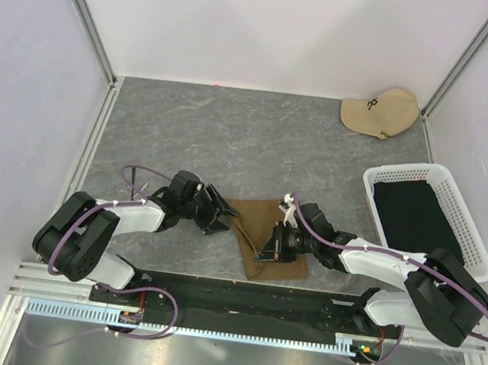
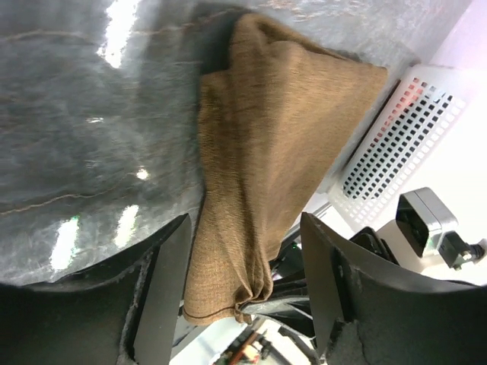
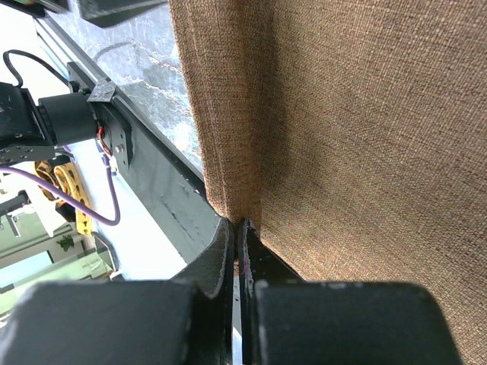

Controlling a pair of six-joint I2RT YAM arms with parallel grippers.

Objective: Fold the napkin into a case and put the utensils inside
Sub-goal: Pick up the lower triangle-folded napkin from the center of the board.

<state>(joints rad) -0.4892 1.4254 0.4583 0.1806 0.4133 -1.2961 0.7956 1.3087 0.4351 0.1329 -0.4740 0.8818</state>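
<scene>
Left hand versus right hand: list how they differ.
The left hand is open, jaws spread wide; the right hand is shut. The left hand grips nothing; the right hand pinches a fold of the napkin. Both sit low at that napkin.

— What is the work surface enclosed by?
— A grey marbled tabletop [image 1: 258,140] is enclosed by plain white walls [image 1: 272,26] at 9, 12 and 3 o'clock, joined by aluminium posts [image 1: 85,13] at the back corners.
— How is it lit?
— Bright patches of light [image 2: 122,23] are reflected on the tabletop in the left wrist view.
</scene>
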